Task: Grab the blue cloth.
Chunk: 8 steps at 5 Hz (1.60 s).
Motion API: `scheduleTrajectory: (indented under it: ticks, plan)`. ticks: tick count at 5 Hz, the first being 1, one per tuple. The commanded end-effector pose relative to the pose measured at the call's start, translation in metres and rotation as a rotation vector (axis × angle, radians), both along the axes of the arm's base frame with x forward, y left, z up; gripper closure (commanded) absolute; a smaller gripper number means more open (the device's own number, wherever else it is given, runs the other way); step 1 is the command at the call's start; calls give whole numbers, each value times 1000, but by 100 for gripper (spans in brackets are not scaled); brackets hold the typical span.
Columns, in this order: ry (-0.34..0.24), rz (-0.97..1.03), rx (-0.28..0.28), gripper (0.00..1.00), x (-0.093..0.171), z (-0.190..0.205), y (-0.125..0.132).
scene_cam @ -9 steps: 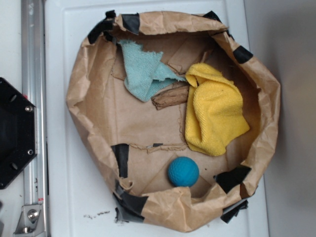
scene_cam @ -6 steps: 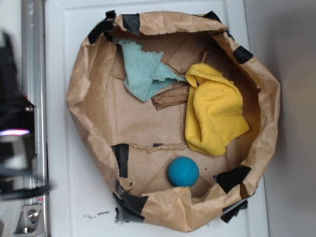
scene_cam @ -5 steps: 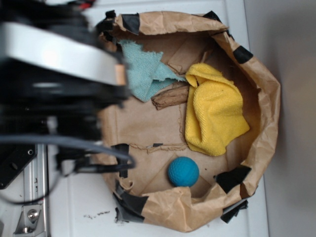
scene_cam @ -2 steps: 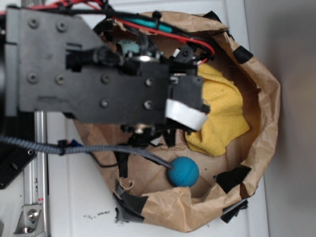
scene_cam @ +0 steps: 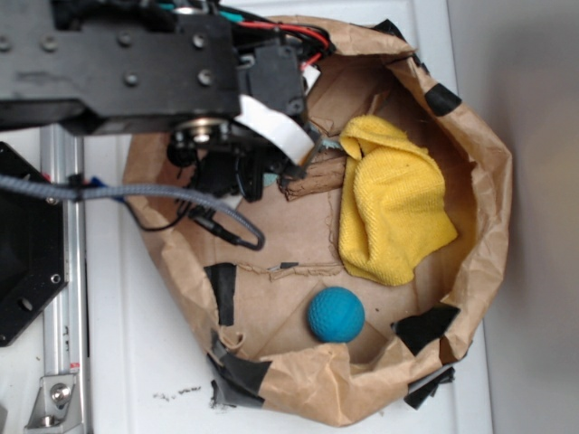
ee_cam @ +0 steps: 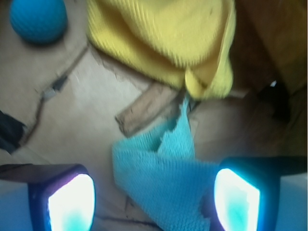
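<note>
Tool spread wide, gripping nothing, one finger either side of blue cloth. Cloth lying flat on brown paper, pointed tip toward yellow cloth. Straddled like this for closing on the fabric's middle. Ball well apart.

The arm has swung in over the bag. It now covers the blue cloth, pincer fingers astride it.

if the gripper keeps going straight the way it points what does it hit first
Most likely the blue cloth: in the wrist view it lies between the open gripper's fingers. How far off it is remains unclear.
</note>
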<state>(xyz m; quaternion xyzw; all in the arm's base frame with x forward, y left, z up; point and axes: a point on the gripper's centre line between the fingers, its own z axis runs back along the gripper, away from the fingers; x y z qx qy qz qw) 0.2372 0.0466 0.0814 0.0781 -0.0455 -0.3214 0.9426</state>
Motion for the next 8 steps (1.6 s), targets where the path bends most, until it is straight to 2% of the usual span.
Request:
scheduleTrajectory:
  ticks: [1,4,5,6,7,8]
  plan:
    - [1,-22,23,0,16,-30,-3]
    - [35,-57,29,0,40,-71,-21]
    - [61,-74,16,89,42,-84,-26]
    - [49,-67,9,100,43,-79,-24]
    - [44,-61,2,100,40,-67,-23]
    - [24,-34,-59,100,35,-16,-29]
